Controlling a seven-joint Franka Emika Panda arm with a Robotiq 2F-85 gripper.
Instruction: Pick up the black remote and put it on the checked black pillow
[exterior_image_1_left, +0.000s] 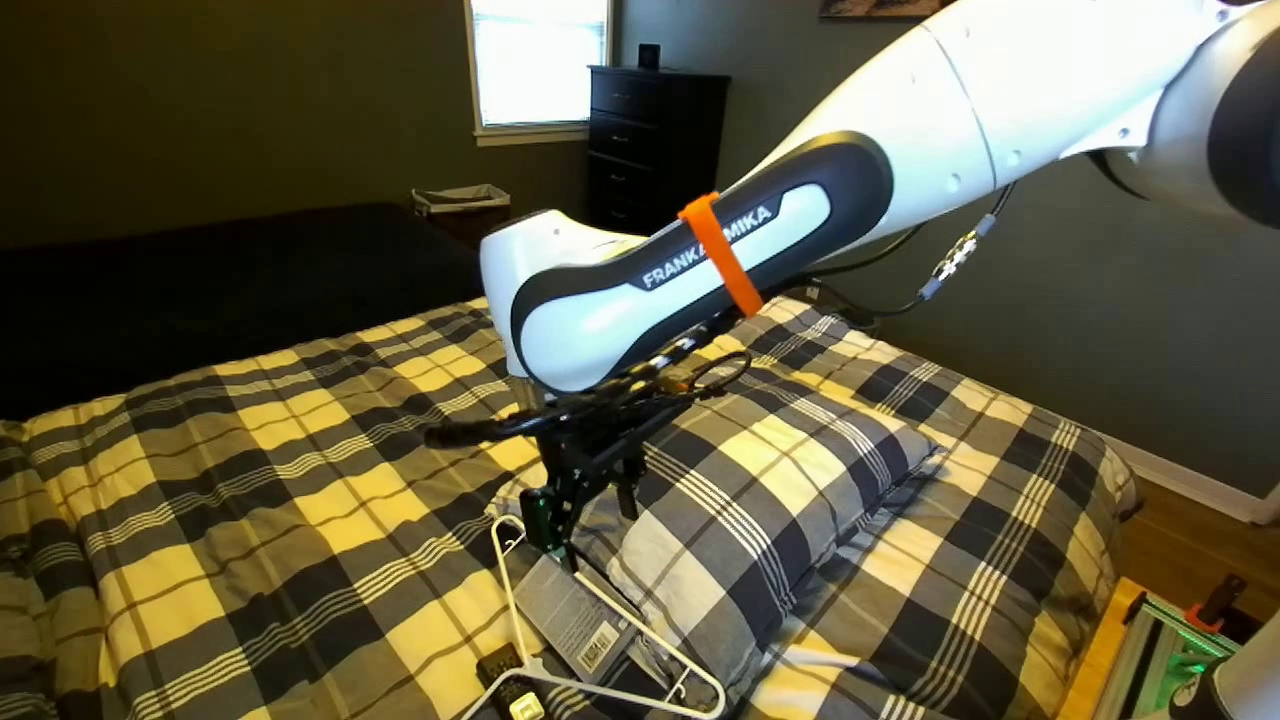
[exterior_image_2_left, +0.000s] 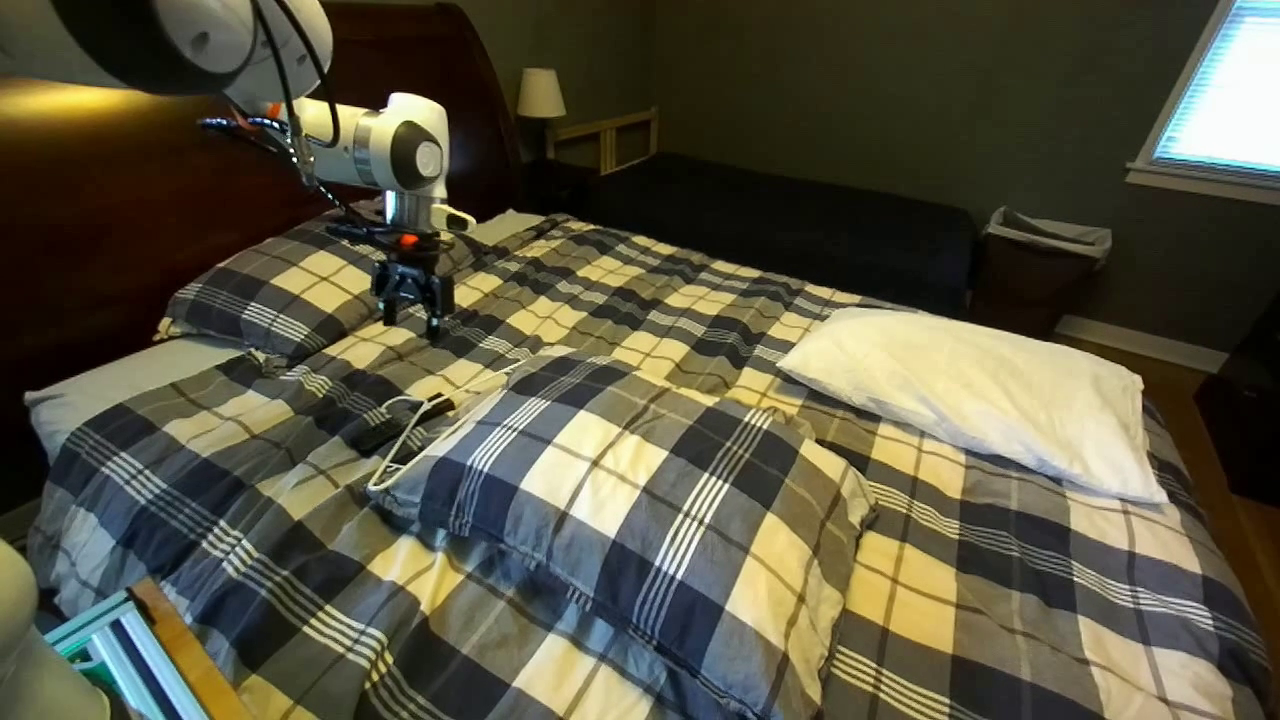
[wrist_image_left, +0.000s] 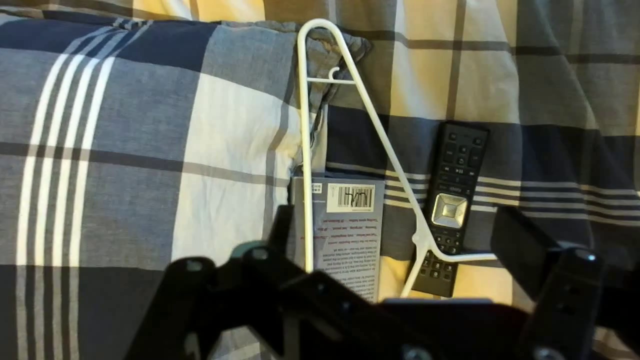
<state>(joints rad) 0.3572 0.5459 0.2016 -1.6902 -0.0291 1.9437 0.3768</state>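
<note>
In the wrist view, left to right, we identify the checked black pillow (wrist_image_left: 140, 150); the gripper (wrist_image_left: 395, 230) (jaws wide apart, holding nothing); the black remote (wrist_image_left: 449, 210), partly under a white hanger (wrist_image_left: 423, 241), inside the edges of the bed (exterior_image_2_left: 1000, 590).

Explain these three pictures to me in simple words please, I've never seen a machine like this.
The machine is a robot arm ending in a gripper, a kind of two-fingered hand. Two pictures come from cameras standing apart from it, looking from different places. The third comes from a camera on its wrist, so its dark fingers show up close. On the plaid bedspread lie a large checked black pillow and a plain white pillow. Near the checked one are a black remote and what looks like a book, with a white hanger lying across parts of both. The gripper holds nothing: its fingers stand apart.
</note>
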